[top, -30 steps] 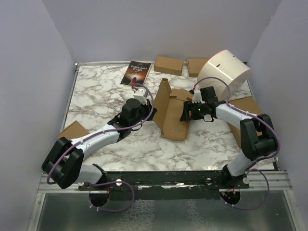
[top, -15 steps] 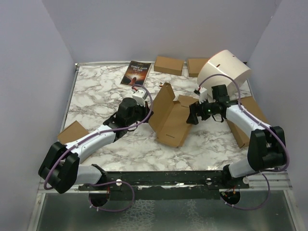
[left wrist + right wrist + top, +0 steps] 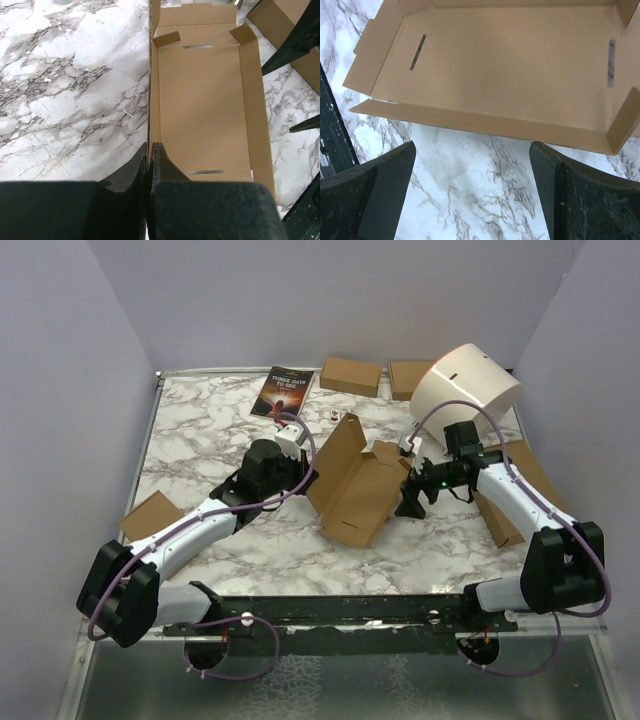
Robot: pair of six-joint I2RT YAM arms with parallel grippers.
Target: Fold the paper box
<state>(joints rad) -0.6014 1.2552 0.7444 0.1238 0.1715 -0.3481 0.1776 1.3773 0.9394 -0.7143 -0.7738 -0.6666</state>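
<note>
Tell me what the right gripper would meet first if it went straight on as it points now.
The right gripper would probably meet the near side wall of the paper box; only table lies between, though depth is unclear.

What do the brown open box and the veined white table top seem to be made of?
The brown open box: matt, unprinted cardboard, shown by its creased flaps and cut slots. The veined white table top: marble look, grey veins; possibly only a printed laminate.
</note>
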